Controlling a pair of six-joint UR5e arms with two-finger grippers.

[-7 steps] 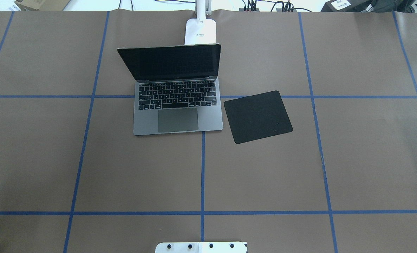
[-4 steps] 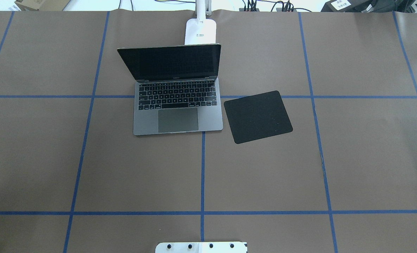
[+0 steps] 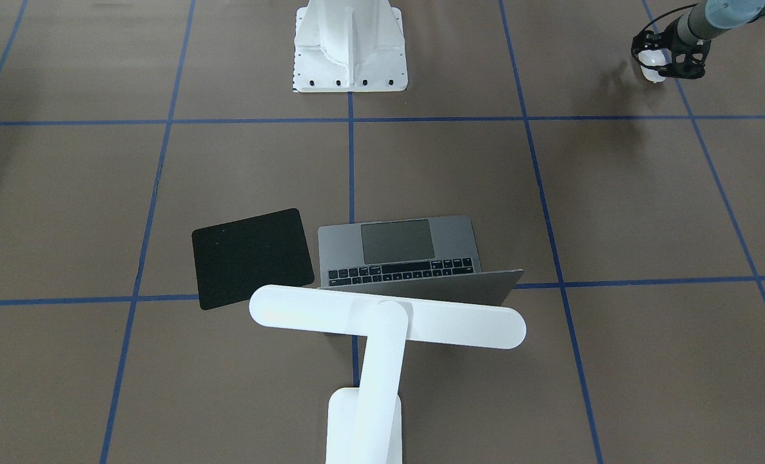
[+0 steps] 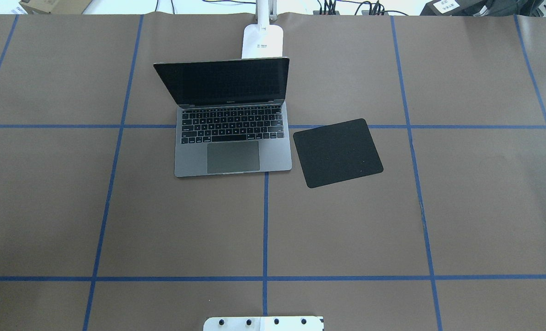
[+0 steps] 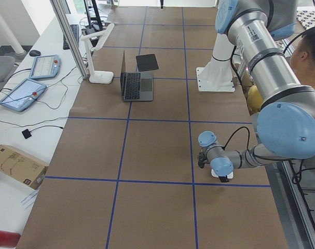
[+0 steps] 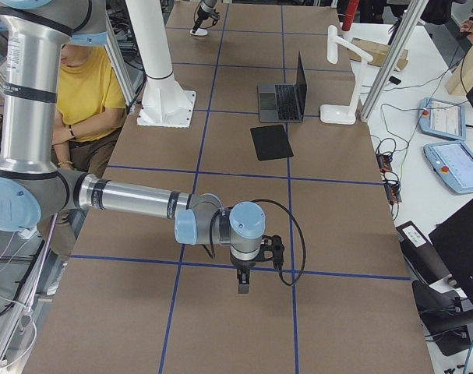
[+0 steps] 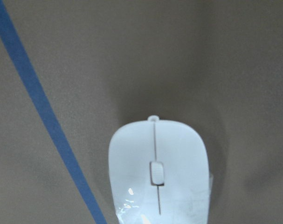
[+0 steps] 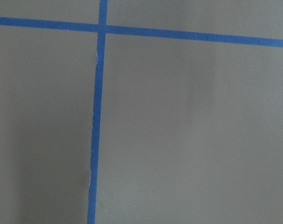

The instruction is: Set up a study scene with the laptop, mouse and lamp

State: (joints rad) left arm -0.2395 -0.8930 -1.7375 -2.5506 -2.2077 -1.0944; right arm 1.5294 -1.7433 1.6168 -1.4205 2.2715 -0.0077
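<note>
Both arms were built of brushed silver tubes joined by bulky grey joints with round light-blue caps. The left arm (image 5: 269, 72) carried a small square black-and-white code label on its upper tube and black bands at the tube ends. A thin black cable (image 5: 235, 131) looped along its forearm to the wrist. The left gripper (image 3: 660, 63) was a black open frame. The right arm (image 6: 135, 199) showed the same silver tube, black collar rings and blue caps. A second black cable (image 6: 296, 234) arched past its wrist to the black right gripper (image 6: 243, 287). The white ribbed pedestal (image 3: 350, 38) had a row of dark screws (image 3: 338, 82) along its base plate.
</note>
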